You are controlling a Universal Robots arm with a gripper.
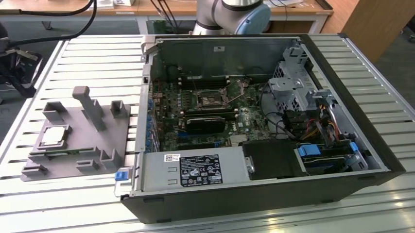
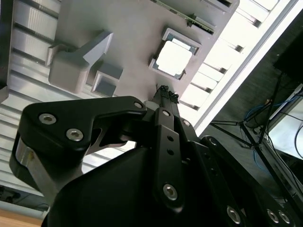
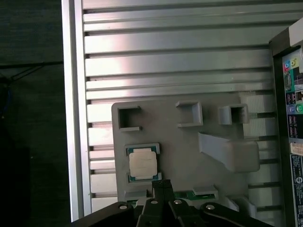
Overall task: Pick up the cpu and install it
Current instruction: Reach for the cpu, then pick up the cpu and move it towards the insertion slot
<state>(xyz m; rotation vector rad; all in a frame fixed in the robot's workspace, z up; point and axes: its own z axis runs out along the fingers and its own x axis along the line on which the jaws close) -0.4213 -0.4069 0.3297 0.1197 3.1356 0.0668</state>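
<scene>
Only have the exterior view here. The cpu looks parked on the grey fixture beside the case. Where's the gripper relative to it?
Observer: In both wrist views the gripper is over the grey fixture. Its tips line up just beside the cpu, apparently not touching it.
Operator: Fingers open?
Observer: Shut. In the second wrist view the fingertips meet with nothing between them.
Operator: How is the cpu held?
Observer: In the first wrist view it lies flat, silver top up. A raised frame holds it at two opposite ends, and the other two sides appear open.
</scene>
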